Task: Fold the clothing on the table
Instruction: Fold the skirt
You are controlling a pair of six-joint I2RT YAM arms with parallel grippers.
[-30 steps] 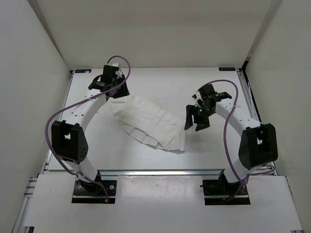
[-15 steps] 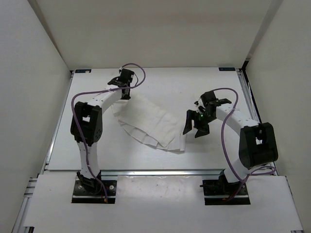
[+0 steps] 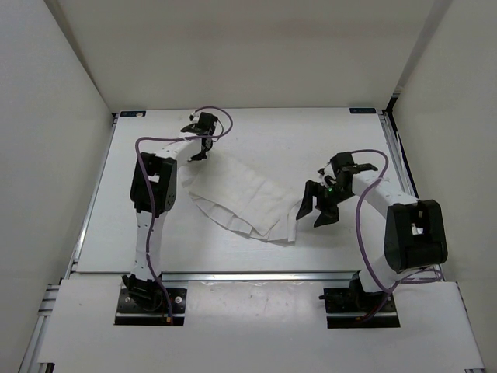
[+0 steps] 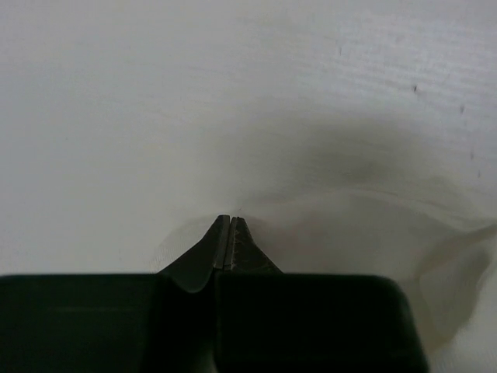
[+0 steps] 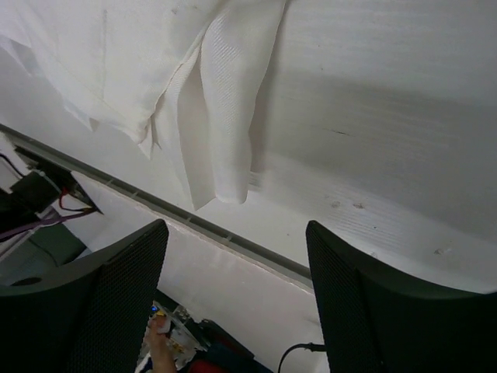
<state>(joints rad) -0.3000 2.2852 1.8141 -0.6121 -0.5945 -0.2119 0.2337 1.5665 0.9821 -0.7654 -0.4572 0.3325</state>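
Top external view shows the clothing (image 3: pixel 241 194) lying creased across the middle of the bench (image 3: pixel 311 140), running from far left to near right. At its far-left corner sits the left gripper (image 3: pixel 199 154), jaws pressed fully together; the left wrist view shows its fingertips (image 4: pixel 221 233) down against white surface, though whether fabric is caught between them cannot be told. Just right of the clothing's near-right end, the right gripper (image 3: pixel 314 208) is spread wide and holds nothing.
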